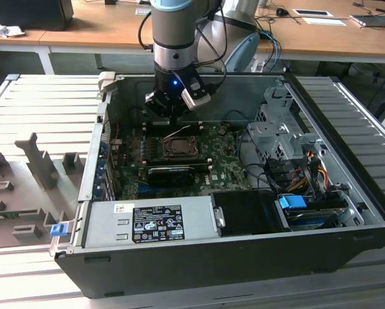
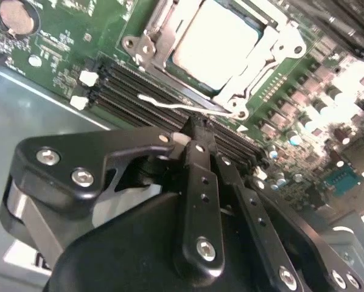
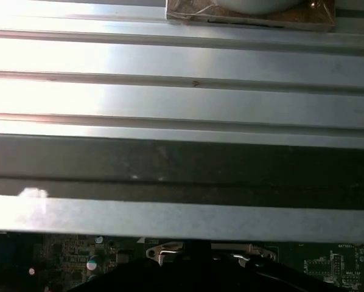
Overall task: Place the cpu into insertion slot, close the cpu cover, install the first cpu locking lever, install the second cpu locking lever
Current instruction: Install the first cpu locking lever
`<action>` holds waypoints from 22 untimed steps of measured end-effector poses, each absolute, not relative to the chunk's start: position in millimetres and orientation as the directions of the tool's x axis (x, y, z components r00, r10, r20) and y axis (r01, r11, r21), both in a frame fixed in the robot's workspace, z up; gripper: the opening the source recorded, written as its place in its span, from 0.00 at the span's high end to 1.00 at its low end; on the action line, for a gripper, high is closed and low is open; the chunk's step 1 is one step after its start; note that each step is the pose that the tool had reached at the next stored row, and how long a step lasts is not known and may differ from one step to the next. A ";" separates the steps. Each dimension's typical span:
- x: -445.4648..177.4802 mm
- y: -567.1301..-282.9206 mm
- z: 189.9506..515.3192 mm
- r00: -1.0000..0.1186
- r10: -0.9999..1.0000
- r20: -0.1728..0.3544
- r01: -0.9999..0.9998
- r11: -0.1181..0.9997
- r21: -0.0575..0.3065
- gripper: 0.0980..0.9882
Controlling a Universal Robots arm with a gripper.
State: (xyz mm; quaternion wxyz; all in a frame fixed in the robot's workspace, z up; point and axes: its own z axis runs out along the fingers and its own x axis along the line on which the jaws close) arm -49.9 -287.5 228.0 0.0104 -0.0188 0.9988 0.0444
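the cpu already lies flat in the insertion slot on the green motherboard, its pale metal top showing through the square window of the cpu cover. the cover looks folded down over the chip, so the first two steps appear done. what seems to be in hand is the locking: in the second wrist view a thin wire locking lever runs along the near edge of the socket, next to the black memory slots, and it seems to stand a little clear of the board, not tucked under its catch; the exterior view shows the same pale wire angled up over the socket. the hand hangs right over that edge, its black fingers drawn together with the tips at the wire. they look clenched, but i cannot tell whether the wire is truly pinched between them or only touched from beside. whether the other lever, on the far side of the socket, is latched i cannot make out, so by my judgement both lever steps are left, with the first one under way. in the exterior view the arm stands straight down into the open computer case, which rests on the ribbed metal bench, with the grey power supply along the case's near wall, well apart from the socket.
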 end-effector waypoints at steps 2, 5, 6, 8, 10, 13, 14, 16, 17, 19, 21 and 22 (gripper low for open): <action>-45.7 -287.2 226.6 -0.999 -0.037 -0.023 -0.039 0.995 0.088 0.99; -42.3 -287.1 225.4 -0.999 -0.038 -0.022 -0.040 0.995 0.088 0.99; -41.4 -287.1 225.1 -0.999 -0.040 -0.023 -0.042 0.995 0.088 0.99; -39.6 -287.1 224.4 -0.999 -0.046 -0.023 -0.048 0.995 0.088 0.99; -38.3 -287.1 223.6 -0.998 -0.056 -0.023 -0.058 0.994 0.088 0.99; -34.8 -287.1 222.2 -0.998 -0.059 -0.023 -0.061 0.994 0.089 0.99; -34.5 -287.0 221.7 -0.998 -0.059 -0.023 -0.061 0.994 0.089 0.99; -32.3 -286.7 219.7 -0.998 -0.059 -0.022 -0.061 0.994 0.088 0.99; -31.3 -286.5 219.3 -0.998 -0.059 -0.022 -0.061 0.994 0.088 0.99; -29.3 -286.3 218.1 -0.998 -0.061 -0.023 -0.062 0.994 0.088 0.99; -27.6 -286.1 216.9 -0.998 -0.063 -0.023 -0.065 0.994 0.088 0.99; -27.1 -285.7 216.2 -0.998 -0.065 -0.023 -0.067 0.994 0.088 0.99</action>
